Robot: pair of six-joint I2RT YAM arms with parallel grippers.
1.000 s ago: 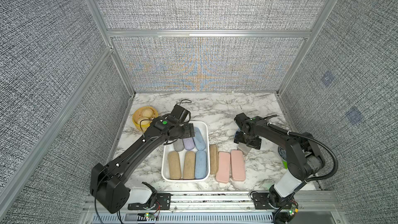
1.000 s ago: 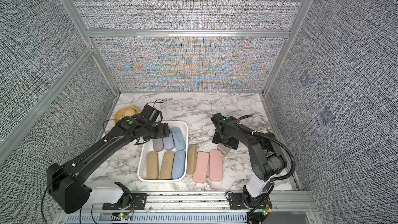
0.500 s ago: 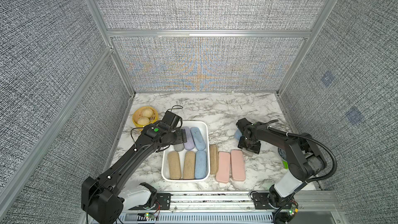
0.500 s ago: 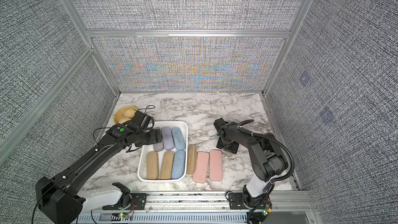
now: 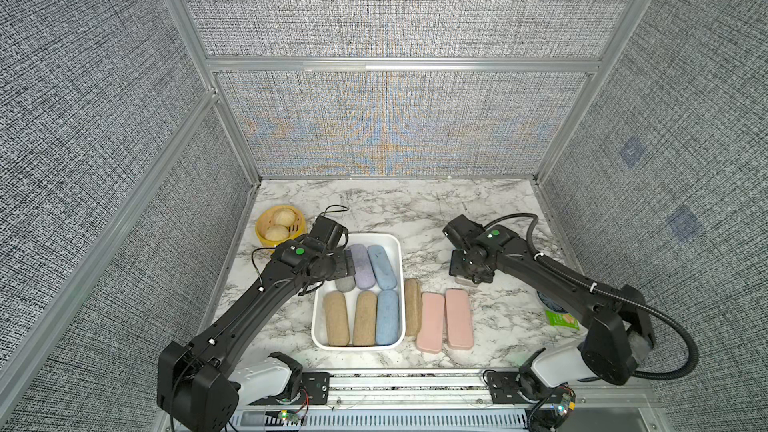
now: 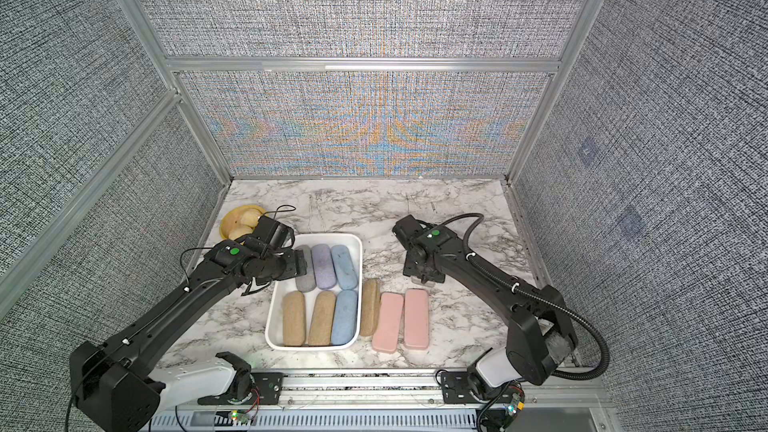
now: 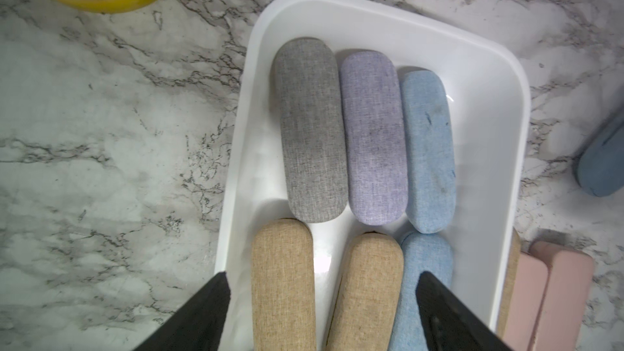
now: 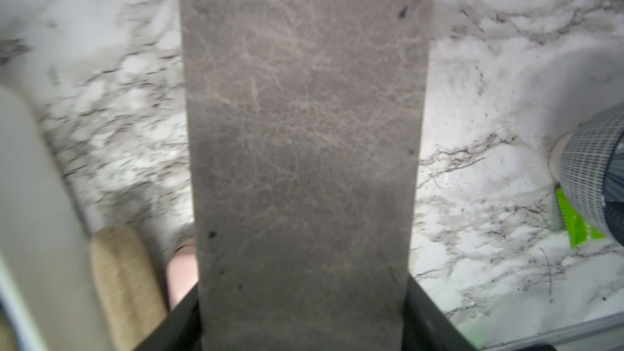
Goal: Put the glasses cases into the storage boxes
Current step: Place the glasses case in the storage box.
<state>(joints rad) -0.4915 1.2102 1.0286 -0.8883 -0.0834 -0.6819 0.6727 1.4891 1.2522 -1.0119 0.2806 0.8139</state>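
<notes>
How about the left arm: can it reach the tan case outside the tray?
Probably yes: the left gripper hangs open and empty over the tray, the tan case lies uncovered just past its wall. A pink case alongside leaves tight finger room.

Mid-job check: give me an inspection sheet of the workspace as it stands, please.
Surface: marble table, no spills seen.
Job's things: white tray holds six cases; tan case lies beside its outer wall, two pink cases beside that; grey blocky case in the right hand.
Clutter: yellow bun basket, green packet, patterned bowl.
Hands: left hand open, empty, above the tray; right hand shut on the grey blocky case.
Cables: wire loop at left wrist, hose on right arm, both clear of cases.
Surroundings: grey panel walls; people: nothing seen.
</notes>
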